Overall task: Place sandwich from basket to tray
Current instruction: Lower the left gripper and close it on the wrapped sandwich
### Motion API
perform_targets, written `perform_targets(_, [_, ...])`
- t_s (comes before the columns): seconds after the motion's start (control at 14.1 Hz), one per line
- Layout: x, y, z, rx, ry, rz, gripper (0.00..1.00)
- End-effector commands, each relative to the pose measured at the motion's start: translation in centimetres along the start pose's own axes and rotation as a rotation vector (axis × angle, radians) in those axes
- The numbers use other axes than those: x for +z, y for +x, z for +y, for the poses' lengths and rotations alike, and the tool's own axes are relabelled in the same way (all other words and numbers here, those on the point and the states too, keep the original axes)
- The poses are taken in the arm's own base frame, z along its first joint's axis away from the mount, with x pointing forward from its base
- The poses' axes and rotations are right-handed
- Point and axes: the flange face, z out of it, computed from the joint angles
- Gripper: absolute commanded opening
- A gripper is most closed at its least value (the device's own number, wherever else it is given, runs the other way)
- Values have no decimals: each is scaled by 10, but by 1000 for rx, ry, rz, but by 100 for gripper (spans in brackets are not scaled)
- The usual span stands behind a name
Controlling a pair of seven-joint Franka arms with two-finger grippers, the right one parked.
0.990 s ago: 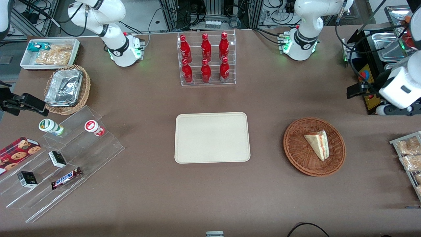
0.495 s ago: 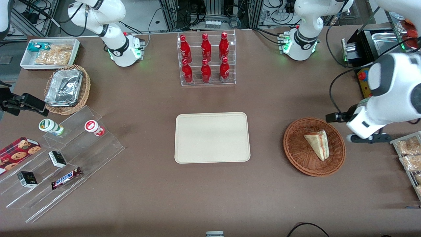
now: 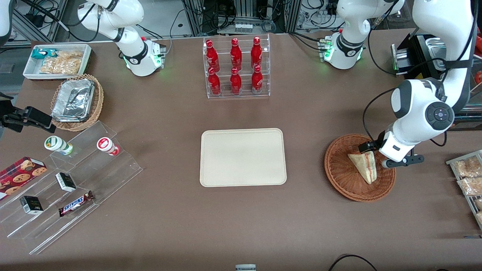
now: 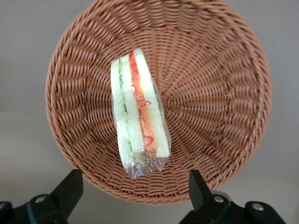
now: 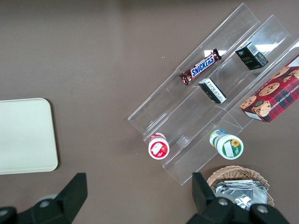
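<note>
The sandwich (image 4: 138,115), in clear wrap, lies in the basket (image 3: 339,177), well apart from the bare tray (image 3: 243,157). The gripper (image 4: 135,193) hovers over the basket's rim with fingers (image 4: 70,189) spread, holding nothing. A bar (image 3: 76,203) reads SNICKERS. The nearby small boxes' (image 3: 65,181) print is probably too small to read.

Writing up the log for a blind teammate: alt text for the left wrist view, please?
A wrapped sandwich lies in a round wicker basket on the brown table, filling stripe facing up. The open claw hangs above the basket's rim, its two dark fingers spread wider than the sandwich and touching nothing.
</note>
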Motion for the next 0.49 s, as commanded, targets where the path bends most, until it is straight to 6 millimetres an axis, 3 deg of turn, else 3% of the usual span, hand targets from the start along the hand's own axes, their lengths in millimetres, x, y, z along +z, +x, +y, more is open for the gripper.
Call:
perform_targets(0.0, [9,2,0,-160,-4,16,100])
perform_targets(0.42, [37,10,0,-229,-22,25,100])
